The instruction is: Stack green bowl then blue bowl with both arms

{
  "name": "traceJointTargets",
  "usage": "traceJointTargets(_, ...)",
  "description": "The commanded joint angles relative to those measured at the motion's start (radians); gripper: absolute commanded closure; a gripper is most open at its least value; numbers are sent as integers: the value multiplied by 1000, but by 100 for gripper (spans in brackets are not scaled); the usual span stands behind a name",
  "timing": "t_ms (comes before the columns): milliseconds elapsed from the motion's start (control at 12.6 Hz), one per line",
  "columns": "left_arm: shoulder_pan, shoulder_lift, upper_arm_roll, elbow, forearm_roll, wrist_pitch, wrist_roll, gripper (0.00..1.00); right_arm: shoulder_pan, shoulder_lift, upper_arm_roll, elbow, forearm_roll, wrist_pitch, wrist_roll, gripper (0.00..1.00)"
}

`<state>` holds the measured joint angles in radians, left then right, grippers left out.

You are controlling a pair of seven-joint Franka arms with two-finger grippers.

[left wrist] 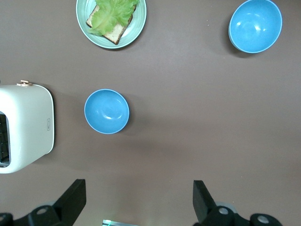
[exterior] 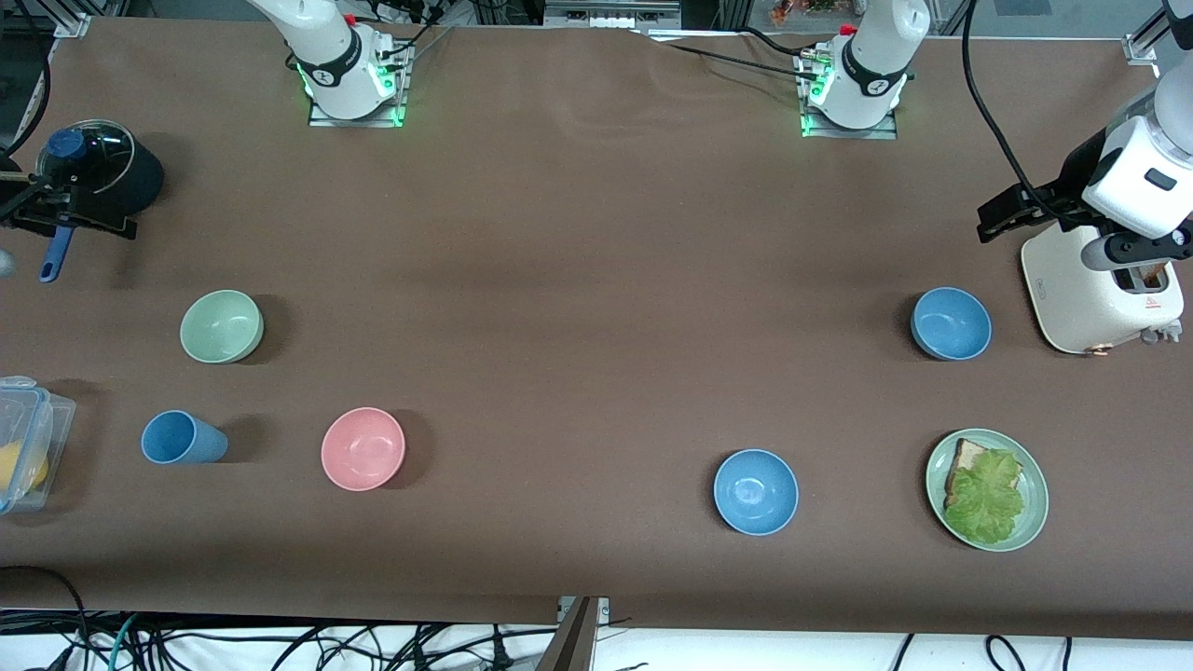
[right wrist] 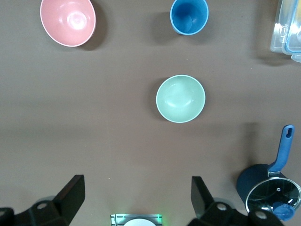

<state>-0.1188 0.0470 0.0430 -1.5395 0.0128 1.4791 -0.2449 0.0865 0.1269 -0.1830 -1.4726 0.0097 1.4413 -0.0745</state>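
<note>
The green bowl (exterior: 221, 326) sits upright toward the right arm's end of the table; it also shows in the right wrist view (right wrist: 180, 99). One blue bowl (exterior: 951, 323) (left wrist: 106, 111) sits beside the toaster. The other blue bowl (exterior: 756, 491) (left wrist: 255, 26) sits nearer to the front camera. My left gripper (exterior: 993, 219) (left wrist: 139, 197) is open and empty, high over the table between its base and the first blue bowl. My right gripper (exterior: 93, 216) (right wrist: 138, 195) is open and empty, high over the table between its base and the green bowl.
A pink bowl (exterior: 363, 448) and a blue cup (exterior: 182, 438) sit nearer to the front camera than the green bowl. A green plate (exterior: 1033, 522) holds bread and lettuce. A white toaster (exterior: 1090, 298), a black pot (exterior: 140, 182) and a clear container (exterior: 28, 438) stand at the table's ends.
</note>
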Motion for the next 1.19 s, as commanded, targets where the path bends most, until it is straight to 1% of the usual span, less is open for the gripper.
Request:
traceJointTargets(0, -1, 13, 5, 32, -20, -25, -5, 0, -7, -10, 14, -15, -14, 11, 9, 0)
traceJointTargets(1111, -1, 13, 5, 32, -20, -25, -5, 0, -10, 2, 14, 3, -14, 14, 5, 0)
